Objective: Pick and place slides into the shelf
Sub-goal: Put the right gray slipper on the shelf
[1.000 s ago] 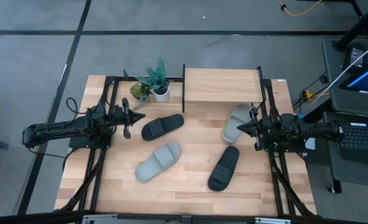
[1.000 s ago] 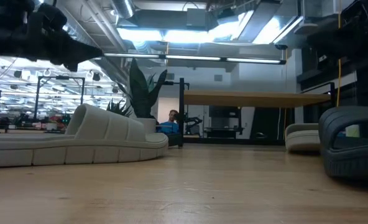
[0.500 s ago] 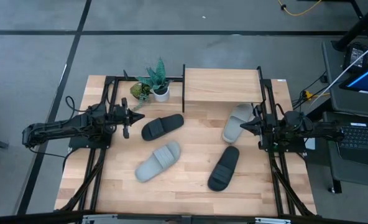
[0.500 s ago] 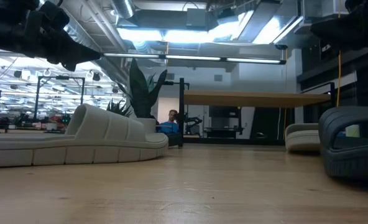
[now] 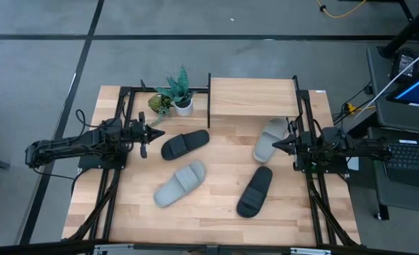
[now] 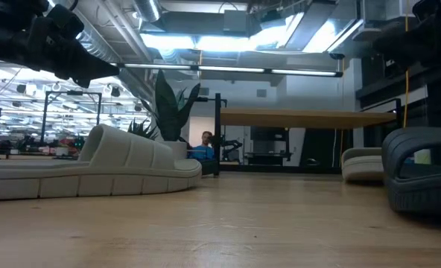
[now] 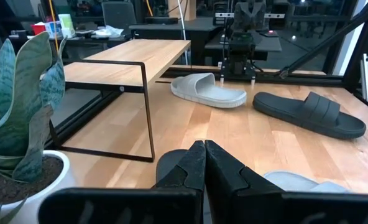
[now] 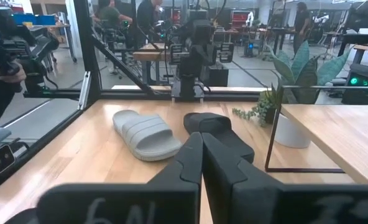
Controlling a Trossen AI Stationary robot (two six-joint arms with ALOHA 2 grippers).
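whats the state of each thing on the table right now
left gripper: shut, empty
right gripper: shut, empty
black slides: flat on table
grey slides: flat on table
shelf: nothing on top
potted plant: upright

4 slides lie flat before the empty shelf.

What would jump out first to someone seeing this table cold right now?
Four slides lie loose on the tabletop: a black slide and a grey slide toward the left, another grey slide partly under the shelf and a black slide toward the right. The shelf holds none yet; a potted plant stands beside it. The left gripper and right gripper hover shut at opposite table edges, holding nothing.
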